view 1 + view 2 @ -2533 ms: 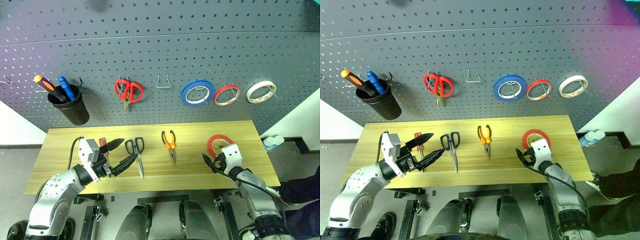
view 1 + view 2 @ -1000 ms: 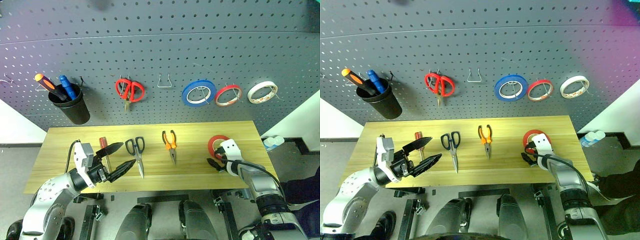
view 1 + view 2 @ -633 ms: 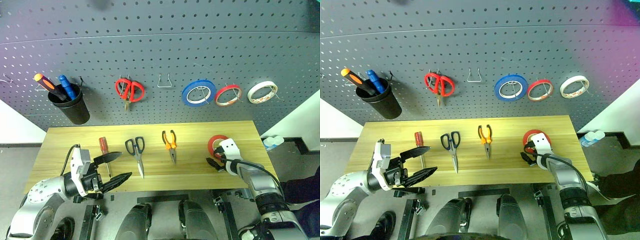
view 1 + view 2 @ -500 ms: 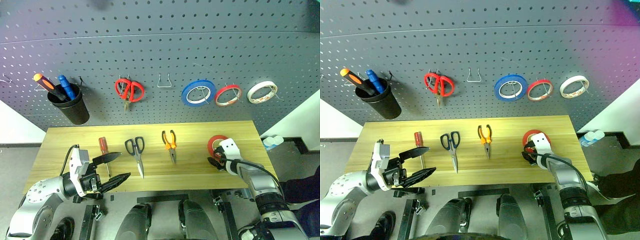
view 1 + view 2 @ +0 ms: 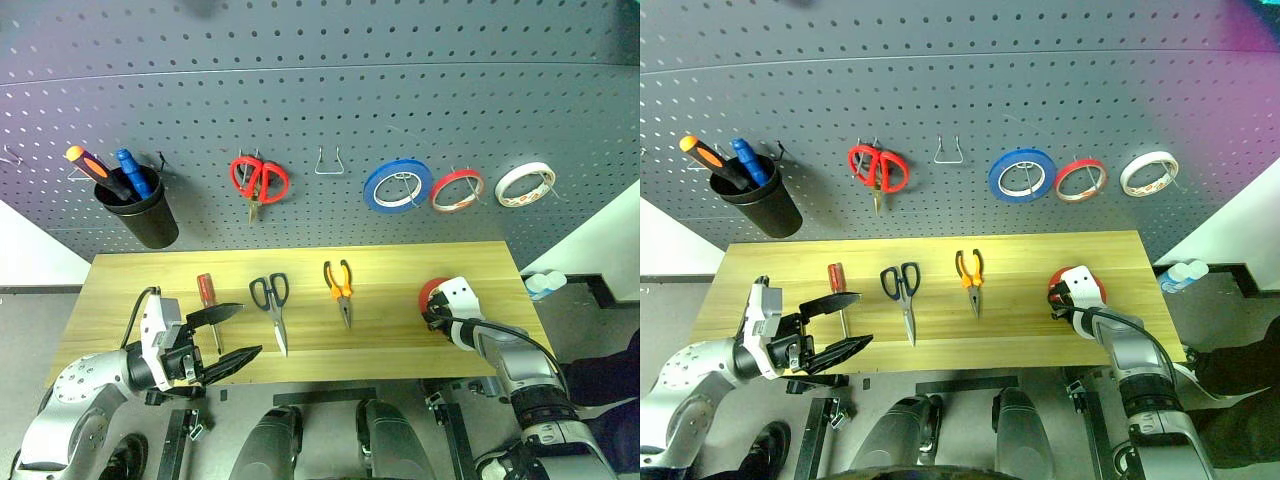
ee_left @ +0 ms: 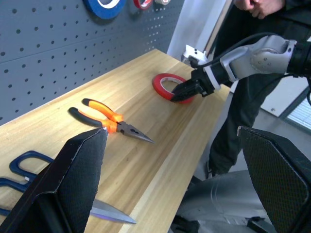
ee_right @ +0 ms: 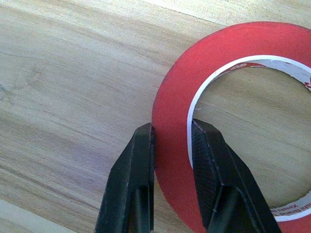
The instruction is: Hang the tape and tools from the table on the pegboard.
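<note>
Red tape (image 7: 170,121) lies near the table's (image 5: 400,340) right edge, its wall pinched by right gripper (image 7: 172,138); left gripper (image 5: 235,332) gapes wide.

Bare counter (image 5: 400,330) between pliers (image 5: 340,290) and tape (image 5: 434,292), and along the front edge. Screwdriver (image 5: 208,300), scissors (image 5: 273,308) and pliers lie in a row, gaps between them. On the pegboard (image 5: 320,110), one hook (image 5: 327,163) free, red scissors (image 5: 259,181) and blue roll (image 5: 396,186) either side; cup (image 5: 139,212) crowds the left
</note>
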Controlling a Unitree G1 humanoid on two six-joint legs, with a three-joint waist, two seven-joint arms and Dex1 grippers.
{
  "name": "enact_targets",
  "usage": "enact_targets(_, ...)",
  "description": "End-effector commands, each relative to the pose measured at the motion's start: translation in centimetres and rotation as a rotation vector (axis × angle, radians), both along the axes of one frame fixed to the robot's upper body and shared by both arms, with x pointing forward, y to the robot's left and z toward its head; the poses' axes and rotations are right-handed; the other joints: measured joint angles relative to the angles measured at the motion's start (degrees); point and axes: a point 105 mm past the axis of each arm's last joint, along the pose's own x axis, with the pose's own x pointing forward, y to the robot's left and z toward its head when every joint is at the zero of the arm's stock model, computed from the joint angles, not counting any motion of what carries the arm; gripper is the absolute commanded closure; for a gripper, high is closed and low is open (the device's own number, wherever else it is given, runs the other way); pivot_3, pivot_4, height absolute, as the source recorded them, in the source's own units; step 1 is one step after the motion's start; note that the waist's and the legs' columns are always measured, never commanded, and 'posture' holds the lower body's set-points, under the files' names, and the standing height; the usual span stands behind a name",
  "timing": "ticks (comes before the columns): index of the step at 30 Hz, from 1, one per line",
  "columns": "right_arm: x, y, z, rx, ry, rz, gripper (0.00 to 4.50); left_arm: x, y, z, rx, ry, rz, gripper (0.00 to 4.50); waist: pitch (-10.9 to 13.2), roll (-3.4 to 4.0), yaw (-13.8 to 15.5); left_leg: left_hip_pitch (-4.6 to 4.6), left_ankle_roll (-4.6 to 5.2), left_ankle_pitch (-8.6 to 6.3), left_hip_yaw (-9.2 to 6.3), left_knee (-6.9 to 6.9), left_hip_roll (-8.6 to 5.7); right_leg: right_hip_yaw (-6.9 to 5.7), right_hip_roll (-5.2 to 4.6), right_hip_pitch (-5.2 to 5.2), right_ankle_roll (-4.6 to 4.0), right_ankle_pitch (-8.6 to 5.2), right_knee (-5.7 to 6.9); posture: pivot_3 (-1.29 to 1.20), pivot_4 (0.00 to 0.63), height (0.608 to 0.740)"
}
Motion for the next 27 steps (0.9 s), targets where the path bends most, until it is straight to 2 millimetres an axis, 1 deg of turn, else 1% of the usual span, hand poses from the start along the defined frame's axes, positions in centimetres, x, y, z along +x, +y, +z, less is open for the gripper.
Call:
enact_targets(1, -0.2, -0.2, 1.3, 0.112, -0.094, -0.071, 3.79, 0.2, -0.3, 0.9, -0.005, -0.043, 0.004, 0.0, 0.0, -0.01, 0.1, 0.0, 0.01, 0.0, 0.0, -0.01, 0.0, 0.0, 0.0, 0.0, 0.01, 0.01, 0.0, 0.02, 0.233, 0.74)
enact_targets(3, -0.2, -1.0, 2.4, 0.15, -0.17, -0.123, 3.79, 0.2, -0.4, 0.9, -0.006, -0.042, 0.003, 0.0, 0.1, 0.04, 0.1, -0.05, 0.02, -0.01, -0.01, -0.02, 0.0, 0.0, 0.0, -0.04, 0.04, 0.02, 0.0, 0.01, 0.233, 0.74)
enact_targets(5, -0.3, -1.2, 3.0, 0.189, -0.2, -0.148, 3.79, 0.3, -0.4, 0.9, -0.005, -0.048, 0.006, 0.0, 0.2, 0.11, 0.0, -0.07, 0.03, -0.02, 0.01, -0.03, -0.03, 0.0, -0.05, -0.06, 0.04, 0.02, 0.0, 0.0, 0.233, 0.74)
enact_targets(10, -0.9, -2.4, 5.2, 0.321, -0.333, -0.309, 3.79, 0.4, -0.6, 0.9, -0.009, -0.051, -0.01, 0.0, 0.3, 0.11, -0.1, -0.08, 0.04, -0.02, 0.04, -0.06, -0.03, 0.0, -0.06, -0.12, 0.05, 0.02, 0.01, -0.01, 0.227, 0.74)
enact_targets(12, -1.1, -2.4, 6.2, 0.341, -0.408, -0.324, 3.79, 0.7, -0.6, 1.1, -0.027, -0.051, -0.002, 0.0, 0.3, 0.12, -0.1, -0.08, 0.04, -0.02, 0.03, -0.08, -0.02, 0.0, -0.05, -0.14, 0.06, 0.03, 0.02, -0.02, 0.22, 0.74)
enact_targets(15, -1.5, -1.5, 7.7, 0.422, -0.505, -0.33, 3.79, 0.8, -0.7, 1.1, -0.025, -0.057, -0.017, 0.0, 0.3, 0.13, -0.1, -0.11, 0.04, -0.02, 0.04, -0.08, -0.02, 0.0, -0.05, -0.17, 0.07, 0.03, 0.02, -0.03, 0.215, 0.74)
enact_targets(19, -1.9, -1.5, 8.7, 0.5, -0.583, -0.409, 3.79, 1.2, -0.8, 1.5, -0.028, -0.074, -0.011, 0.0, 0.3, 0.13, -0.3, -0.1, 0.03, -0.02, 0.05, -0.07, -0.02, 0.02, -0.04, -0.2, 0.07, 0.04, 0.04, -0.04, 0.206, 0.74)
enact_targets(21, -1.8, -0.9, 9.8, 0.56, -0.629, -0.393, 3.79, 1.4, -0.8, 1.6, -0.028, -0.077, -0.013, 0.0, 0.3, 0.13, -0.2, -0.1, 0.02, -0.02, 0.07, -0.06, -0.03, 0.04, -0.04, -0.2, 0.07, 0.04, 0.05, -0.04, 0.203, 0.74)
enact_targets(24, -1.6, -0.3, 11.2, 0.535, -0.683, -0.375, 3.79, 1.5, -0.8, 1.7, -0.031, -0.077, -0.013, 0.0, 0.3, 0.13, -0.3, -0.1, 0.02, -0.02, 0.1, -0.07, -0.03, 0.06, -0.03, -0.22, 0.08, 0.04, 0.05, -0.05, 0.198, 0.74)
enact_targets(26, -1.5, -0.3, 12.1, 0.581, -0.722, -0.392, 3.79, 1.6, -0.8, 1.8, -0.028, -0.084, -0.014, 0.0, 0.3, 0.13, -0.3, -0.1, 0.02, -0.01, 0.11, -0.08, -0.03, 0.06, -0.02, -0.25, 0.09, 0.05, 0.08, -0.05, 0.195, 0.74)
enact_targets(27, -1.4, -0.4, 12.5, 0.576, -0.74, -0.399, 3.79, 1.7, -0.8, 1.8, -0.029, -0.085, -0.013, 0.0, 0.3, 0.14, -0.3, -0.1, 0.02, -0.01, 0.11, -0.08, -0.03, 0.06, -0.01, -0.25, 0.09, 0.05, 0.08, -0.05, 0.193, 0.74)
